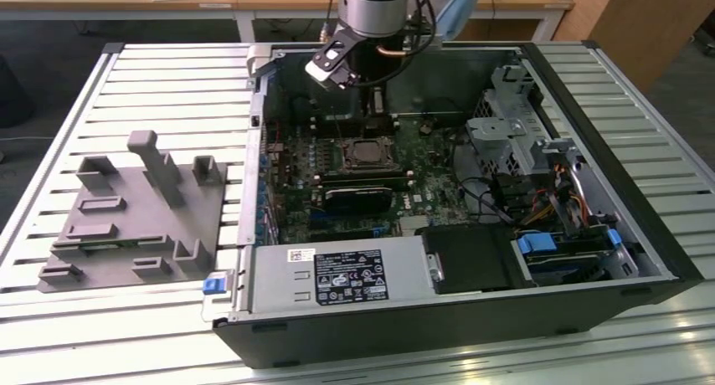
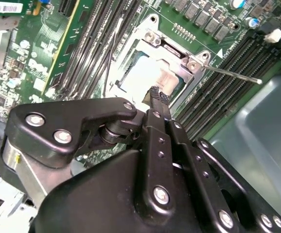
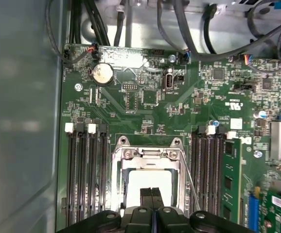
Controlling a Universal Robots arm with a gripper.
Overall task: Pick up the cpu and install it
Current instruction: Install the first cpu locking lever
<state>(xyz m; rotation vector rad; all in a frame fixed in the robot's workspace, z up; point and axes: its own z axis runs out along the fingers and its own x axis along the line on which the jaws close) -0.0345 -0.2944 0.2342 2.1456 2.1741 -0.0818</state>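
The cpu (image 3: 149, 180) lies flat inside the metal-framed socket (image 3: 149, 154) on the green motherboard, its silvery top glaring bright. In the second wrist view the cpu (image 2: 139, 77) shows just beyond my black fingertips. My gripper (image 3: 151, 193) hangs right over it, its two fingers pressed together with nothing between them. The second wrist view shows the gripper (image 2: 157, 94) the same way, shut and a little above the chip. In the exterior view the arm reaches down into the open computer case, above the socket (image 1: 363, 153).
The socket's thin lever rod (image 2: 233, 74) sticks out sideways. Memory slots (image 3: 87, 174) flank the socket. A long black card (image 1: 357, 188), a power supply (image 1: 335, 276) and cables fill the case. The grey plastic tray (image 1: 123, 218) stands on the slatted table at the exterior view's left.
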